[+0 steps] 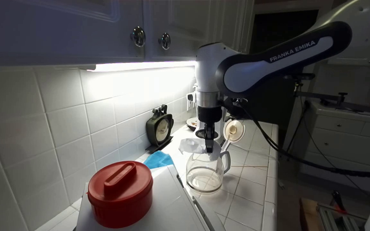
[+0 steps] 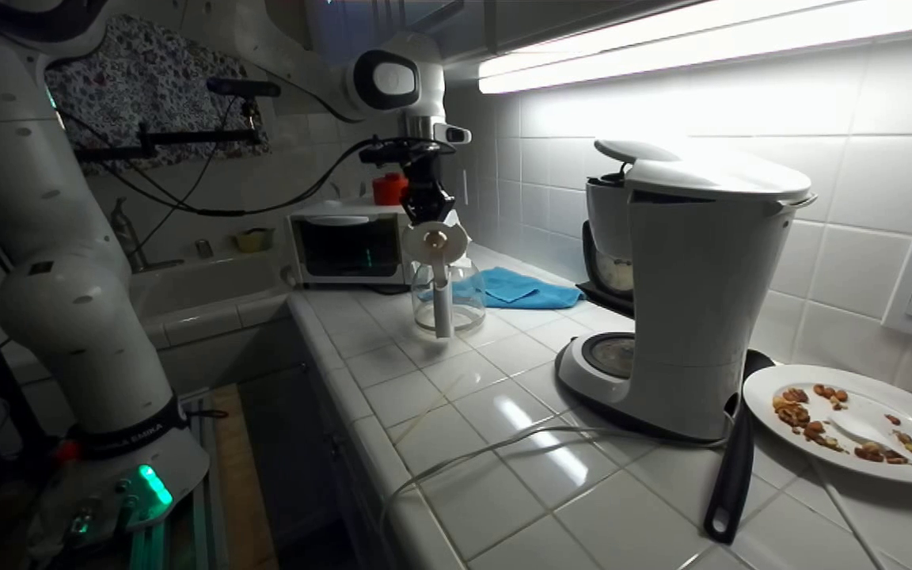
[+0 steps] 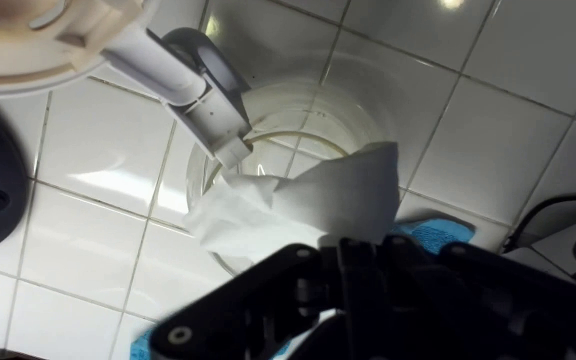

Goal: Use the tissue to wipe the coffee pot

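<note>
Where the claw (image 1: 209, 149) hangs: right over the mouth of the coffee pot (image 1: 204, 175), pinching the tissue (image 3: 288, 206)!
Tissue: one snag could rip it; thin, crumpled paper.
Coffee pot: may skid if pressed hard; round, glossy glass, between wall edge and open edge of the counter (image 1: 250, 196).
Lid (image 2: 435, 242): a sideways swing could clip it; tipped-up disc.

In both exterior views the counter (image 1: 247, 200) is seen lengthwise from opposite ends: behind the red tub (image 1: 120, 192), and beside the plate (image 2: 765, 388). In the wrist view, the pot (image 3: 288, 157), shared by all, is faced closely from above.
</note>
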Robot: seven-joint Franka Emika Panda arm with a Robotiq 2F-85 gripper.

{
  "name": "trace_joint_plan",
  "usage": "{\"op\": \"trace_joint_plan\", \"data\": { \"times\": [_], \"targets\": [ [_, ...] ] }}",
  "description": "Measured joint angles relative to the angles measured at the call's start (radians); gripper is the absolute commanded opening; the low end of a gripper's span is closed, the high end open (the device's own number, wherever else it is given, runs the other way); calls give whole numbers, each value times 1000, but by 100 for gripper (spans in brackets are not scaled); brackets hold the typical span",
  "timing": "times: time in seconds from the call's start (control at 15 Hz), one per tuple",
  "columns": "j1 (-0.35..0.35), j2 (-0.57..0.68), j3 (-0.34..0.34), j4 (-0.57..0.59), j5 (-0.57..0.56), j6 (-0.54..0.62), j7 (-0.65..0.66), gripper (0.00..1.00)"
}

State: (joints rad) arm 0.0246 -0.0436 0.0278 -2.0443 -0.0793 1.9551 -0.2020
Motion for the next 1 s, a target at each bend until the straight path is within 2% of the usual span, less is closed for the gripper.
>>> {"op": "trace_joint_plan", "data": {
  "times": [0.33,1.0],
  "targets": [
    [33,-46,21,4,33,-81,-30,0],
    [85,-47,53,4,118,-163,-118,0]
  ]
}}
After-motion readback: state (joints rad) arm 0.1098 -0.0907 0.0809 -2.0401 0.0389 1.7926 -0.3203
